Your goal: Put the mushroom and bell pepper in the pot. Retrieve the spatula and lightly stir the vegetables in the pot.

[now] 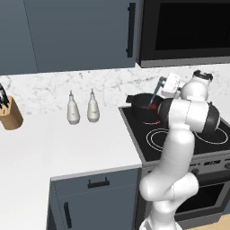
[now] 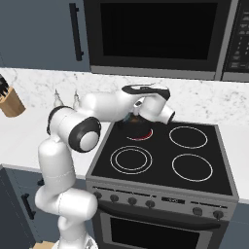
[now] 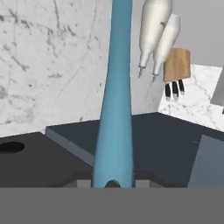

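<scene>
Kitchen surface, white, with black stovetop [image 2: 160, 160] under a microwave and marble backsplash. Item: spatula [image 1: 155, 95], light blue, clamped between the fingers [image 3: 113, 183] at its handle end; in the hand view its long axis runs straight away from the fingers. Left base view shows it slanting down from the fingers into the pot [image 1: 143, 108], blade end low inside. Pot: black, on the rear-left burner, directly below the fingers; a red patch, likely the bell pepper [image 1: 153, 106], lies beside the blade. Mushroom not discernible. Judgement: stirring step in hand; small sweeps of the blade are called for. Left of the pot: two pale bottles [image 1: 83, 108], knife block [image 1: 10, 112].
</scene>
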Controlling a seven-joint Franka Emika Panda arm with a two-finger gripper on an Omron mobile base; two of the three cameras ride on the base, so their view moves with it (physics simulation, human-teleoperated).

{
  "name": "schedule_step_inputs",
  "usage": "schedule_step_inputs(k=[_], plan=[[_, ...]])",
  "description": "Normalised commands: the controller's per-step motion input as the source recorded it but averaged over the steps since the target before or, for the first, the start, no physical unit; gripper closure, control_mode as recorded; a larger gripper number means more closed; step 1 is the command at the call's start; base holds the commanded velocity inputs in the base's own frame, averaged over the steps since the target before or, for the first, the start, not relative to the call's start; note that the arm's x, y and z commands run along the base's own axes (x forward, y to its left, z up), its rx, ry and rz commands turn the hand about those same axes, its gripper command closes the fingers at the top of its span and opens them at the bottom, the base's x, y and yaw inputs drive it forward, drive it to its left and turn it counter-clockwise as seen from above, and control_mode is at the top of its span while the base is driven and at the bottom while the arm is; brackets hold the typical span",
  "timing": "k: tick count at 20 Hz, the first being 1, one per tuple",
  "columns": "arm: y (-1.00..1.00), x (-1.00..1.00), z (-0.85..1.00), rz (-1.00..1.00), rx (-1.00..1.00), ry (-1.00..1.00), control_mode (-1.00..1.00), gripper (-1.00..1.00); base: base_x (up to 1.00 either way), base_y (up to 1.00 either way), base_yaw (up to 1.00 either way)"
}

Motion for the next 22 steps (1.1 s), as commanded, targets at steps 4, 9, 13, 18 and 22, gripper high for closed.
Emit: schedule_step_inputs(k=[4,9,13,18,22], plan=[[-0.21,0.55,0.00,0.00,0.14,0.00,-1.00,1.00,0.00,0.00,0.00],[-0.20,0.49,0.00,0.00,0.10,0.00,-1.00,1.00,0.00,0.00,0.00],[-0.16,0.45,-0.04,0.00,0.02,0.07,-1.00,1.00,0.00,0.00,0.00],[-0.05,0.44,-0.14,0.00,0.00,0.14,-1.00,1.00,0.00,0.00,0.00],[-0.03,0.42,-0.21,0.00,0.00,0.08,-1.00,1.00,0.00,0.00,0.00]])
